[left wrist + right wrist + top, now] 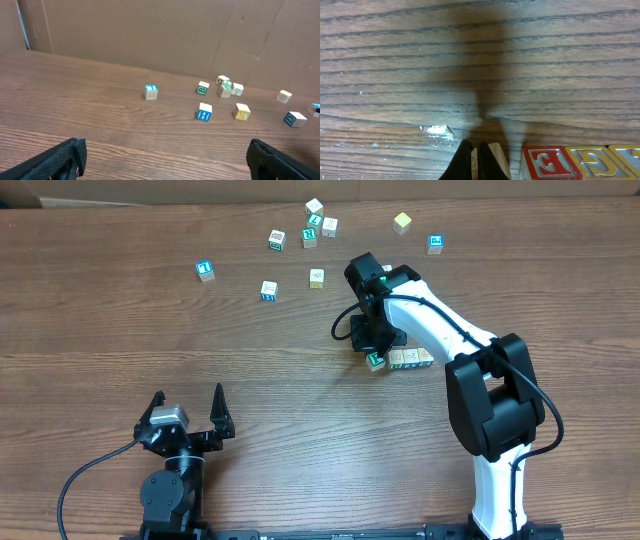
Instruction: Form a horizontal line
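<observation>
The horizontal line (404, 359) lies just right of the table's middle: a teal-green cube (376, 361) at its left end, then three cream cubes (411, 358). My right gripper (373, 346) points down right behind the teal-green cube. In the right wrist view its fingers (468, 164) are shut together with nothing between them, tips against a pale cube face (496, 159). A narrow shadowed gap separates that face from a red E cube (547, 162) and a yellow-lettered cube (590, 160). My left gripper (188, 415) stands open near the front left, far from the row, also open and empty in its wrist view (167, 165).
Several loose cubes are scattered along the back: a blue one (205, 270), a white one (268, 290), a small cluster (314, 225), a yellow one (402, 222) and a blue one (435, 244). The right arm's white link (440, 325) runs to its base (495, 410).
</observation>
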`<state>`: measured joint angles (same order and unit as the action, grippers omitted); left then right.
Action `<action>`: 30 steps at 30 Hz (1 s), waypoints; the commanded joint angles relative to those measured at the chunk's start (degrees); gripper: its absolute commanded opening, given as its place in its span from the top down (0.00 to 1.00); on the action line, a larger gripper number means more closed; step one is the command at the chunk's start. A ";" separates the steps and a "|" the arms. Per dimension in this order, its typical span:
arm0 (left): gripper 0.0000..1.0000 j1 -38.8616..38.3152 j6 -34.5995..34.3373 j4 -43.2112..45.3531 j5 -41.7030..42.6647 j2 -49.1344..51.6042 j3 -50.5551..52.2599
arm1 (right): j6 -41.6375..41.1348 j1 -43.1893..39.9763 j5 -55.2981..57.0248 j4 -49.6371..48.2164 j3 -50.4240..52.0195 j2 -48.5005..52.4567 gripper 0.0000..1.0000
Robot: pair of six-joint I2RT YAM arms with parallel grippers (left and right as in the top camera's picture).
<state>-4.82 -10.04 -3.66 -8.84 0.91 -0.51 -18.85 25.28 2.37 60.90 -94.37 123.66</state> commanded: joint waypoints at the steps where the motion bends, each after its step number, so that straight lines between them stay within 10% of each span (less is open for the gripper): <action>1: 0.00 0.31 1.25 0.04 -0.13 -0.59 0.22 | -1.14 0.26 0.57 0.09 0.22 -1.18 0.96; 30: 0.00 0.31 1.25 0.04 -0.13 -0.59 0.22 | 2.29 0.90 -6.75 1.75 0.15 -1.18 0.96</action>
<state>-4.82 -10.04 -3.64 -8.84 0.91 -0.51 -16.51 26.02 -4.62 62.63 -94.37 123.66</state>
